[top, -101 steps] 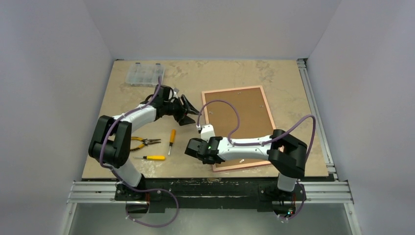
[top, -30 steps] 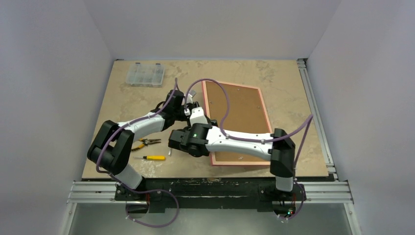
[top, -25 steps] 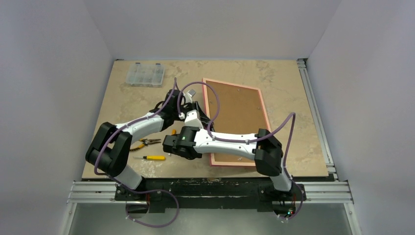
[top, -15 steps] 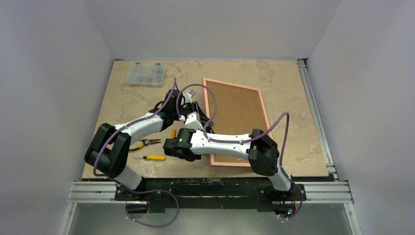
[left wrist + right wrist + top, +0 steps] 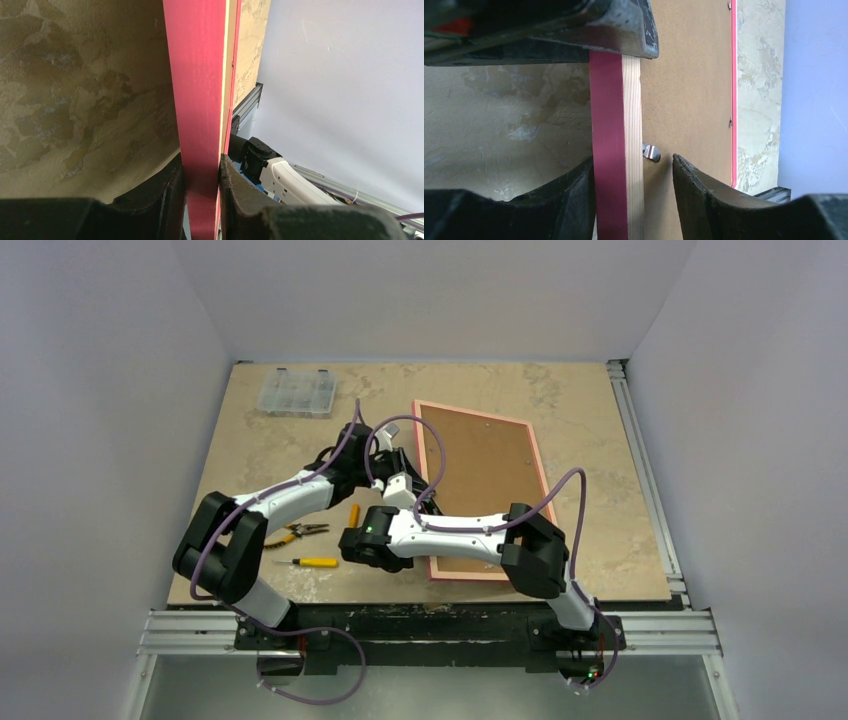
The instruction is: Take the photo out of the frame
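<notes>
The pink frame (image 5: 537,462) is face down, its left side held up off the table, and the photo's plain brown board back (image 5: 482,472) fills it. The sunset side is hidden. My left gripper (image 5: 392,454) is shut on the frame's left rail; the left wrist view shows both fingers (image 5: 167,192) pressed on the pink rail (image 5: 200,95). My right gripper (image 5: 421,502) is open and straddles the same rail nearer me. In the right wrist view (image 5: 634,175) one finger is outside the pink and bare-wood rail (image 5: 616,125), the other over the board (image 5: 689,85), beside a small metal tab (image 5: 651,151).
A clear plastic parts box (image 5: 293,392) sits at the back left. Pliers (image 5: 290,531), a yellow screwdriver (image 5: 312,562) and an orange screwdriver (image 5: 352,513) lie between the arms. A metal rail (image 5: 650,470) runs along the table's right edge.
My left gripper has closed on the frame's left rail and the frame has turned slightly. My right arm has swung left and its open jaws now straddle that rail.
</notes>
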You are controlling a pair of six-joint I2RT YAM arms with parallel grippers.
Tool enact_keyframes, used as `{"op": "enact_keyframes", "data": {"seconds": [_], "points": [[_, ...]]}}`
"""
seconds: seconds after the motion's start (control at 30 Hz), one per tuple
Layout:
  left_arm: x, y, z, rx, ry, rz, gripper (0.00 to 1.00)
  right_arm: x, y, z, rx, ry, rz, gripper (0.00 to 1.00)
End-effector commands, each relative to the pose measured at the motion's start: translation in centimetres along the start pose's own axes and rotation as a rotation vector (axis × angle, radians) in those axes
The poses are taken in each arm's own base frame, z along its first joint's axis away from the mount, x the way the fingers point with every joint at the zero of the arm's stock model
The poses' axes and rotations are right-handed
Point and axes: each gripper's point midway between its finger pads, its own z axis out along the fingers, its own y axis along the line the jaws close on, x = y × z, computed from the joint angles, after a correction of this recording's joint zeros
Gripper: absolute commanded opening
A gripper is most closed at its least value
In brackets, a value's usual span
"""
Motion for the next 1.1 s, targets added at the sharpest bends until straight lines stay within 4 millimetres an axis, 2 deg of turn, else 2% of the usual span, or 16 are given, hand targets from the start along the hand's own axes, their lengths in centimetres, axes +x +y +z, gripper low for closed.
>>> {"op": "enact_keyframes", "data": {"seconds": [0.0,0.13,0.27,0.4,0.47,0.53,0.63,0.83,0.97,1.07], "points": [[-0.7,-4.8,-1.4,0.128,-0.034,0.144,0.0,-0.7,-1.0,0.5,0.045,-0.048,0.021,0.5],[-0.7,-4.7,-1.4,0.127,-0.035,0.143,0.0,-1.0,-0.7,0.6,0.048,-0.058,0.011,0.45],[-0.7,-4.9,-1.5,0.131,-0.036,0.148,0.07,-1.4,-0.6,0.5,0.047,-0.068,0.01,0.31],[-0.8,-5.6,-1.9,0.145,-0.048,0.166,0.33,-2.0,-1.0,0.3,0.045,-0.083,0.012,0.22],[-1.4,-5.8,-2.5,0.147,-0.066,0.172,0.42,-2.3,-1.3,0.1,0.043,-0.094,0.015,0.18],[-2.6,-6.3,-3.7,0.159,-0.106,0.182,0.47,-2.7,-1.8,-0.1,0.042,-0.105,0.019,0.11],[-4.9,-7.3,-6.5,0.152,-0.191,0.241,0.65,-3.4,-2.8,-0.3,0.044,-0.127,0.022,0.02],[-8.0,-8.0,-13.3,0.01,-0.428,0.366,0.68,-5.0,-5.0,-0.7,0.053,-0.17,0.023,0.0],[-9.6,-7.2,-15.6,-0.044,-0.524,0.358,0.68,-6.8,-6.8,-1.4,0.04,-0.199,0.065,0.0],[-10.5,-6.4,-16.3,-0.045,-0.553,0.319,0.68,-8.5,-8.1,-2.2,0.015,-0.219,0.113,0.0]]}}
